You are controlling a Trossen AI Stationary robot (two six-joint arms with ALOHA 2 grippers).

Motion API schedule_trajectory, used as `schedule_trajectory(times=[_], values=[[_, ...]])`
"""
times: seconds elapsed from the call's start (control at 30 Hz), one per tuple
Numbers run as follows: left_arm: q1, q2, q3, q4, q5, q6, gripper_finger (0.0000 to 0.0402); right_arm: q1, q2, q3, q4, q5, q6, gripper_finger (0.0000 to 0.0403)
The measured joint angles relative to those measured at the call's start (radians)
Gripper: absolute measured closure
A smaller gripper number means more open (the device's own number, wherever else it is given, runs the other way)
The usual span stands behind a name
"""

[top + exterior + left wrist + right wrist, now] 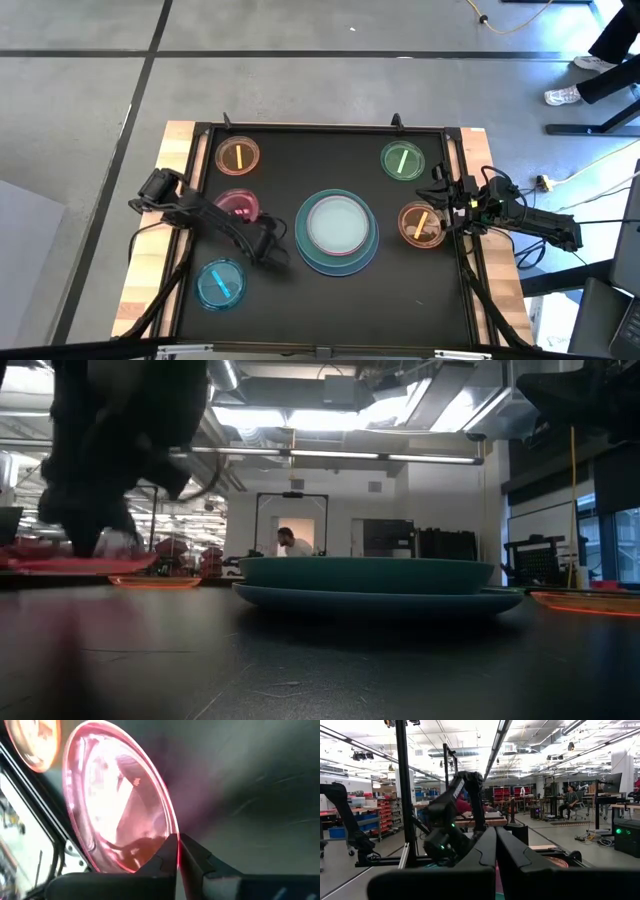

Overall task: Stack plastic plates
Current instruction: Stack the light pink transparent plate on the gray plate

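A black-topped desk (320, 300) holds plastic plates: a central stack (336, 232) of the larger ones, teal and light blue at the bottom with pink and pale mint nested on top, and five small see-through plates spread around it. The small ones are an orange plate (238, 156) and a green plate (402, 160) on the far side, an amber plate (421, 224) to the right, a cyan plate (220, 283) at the near left, and a pink plate (237, 206) left of the stack. The left tool (178, 851) is closed on the pink plate's rim, its two fingers pinching the edge, with the plate tilted. The step in hand appears to be picking up this pink plate; the next move would call for carrying it over the stack and setting it level on the mint plate. The right tool (495, 851) waits closed at the desk's right edge, near the amber plate. No brand, label or writing can be read.
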Motion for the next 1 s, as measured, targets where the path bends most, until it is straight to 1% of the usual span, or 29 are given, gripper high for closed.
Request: schedule_trajectory(times=[0.13, 0.23, 0.37, 0.47, 0.63, 0.8, 1.0], values=[[-0.027, 0.0, 0.118, -0.013, -0.079, 0.052, 0.0393, 0.0, 0.0, 0.0, 0.0, 0.0, 0.0, 0.0398], [-0.049, -0.001, 0.206, 0.008, -0.16, 0.127, 0.0395, 0.0, 0.0, 0.0, 0.0, 0.0, 0.0, 0.0398], [-0.073, -0.001, 0.301, 0.095, -0.255, 0.26, 0.0397, 0.0, 0.0, 0.0, 0.0, 0.0, 0.0, 0.0398], [-0.075, -0.002, 0.343, 0.195, -0.292, 0.363, 0.0392, 0.0, 0.0, 0.0, 0.0, 0.0, 0.0, 0.0398], [-0.062, -0.002, 0.349, 0.434, -0.3, 0.537, 0.0388, 0.0, 0.0, 0.0, 0.0, 0.0, 0.0, 0.0398], [-0.027, 0.016, 0.312, 0.694, -0.299, 0.712, 0.0391, 0.0, 0.0, 0.0, 0.0, 0.0, 0.0, 0.0398], [0.012, 0.02, 0.232, 0.934, -0.281, 0.799, 0.0391, 0.0, 0.0, 0.0, 0.0, 0.009, 0.0, 0.0398]])
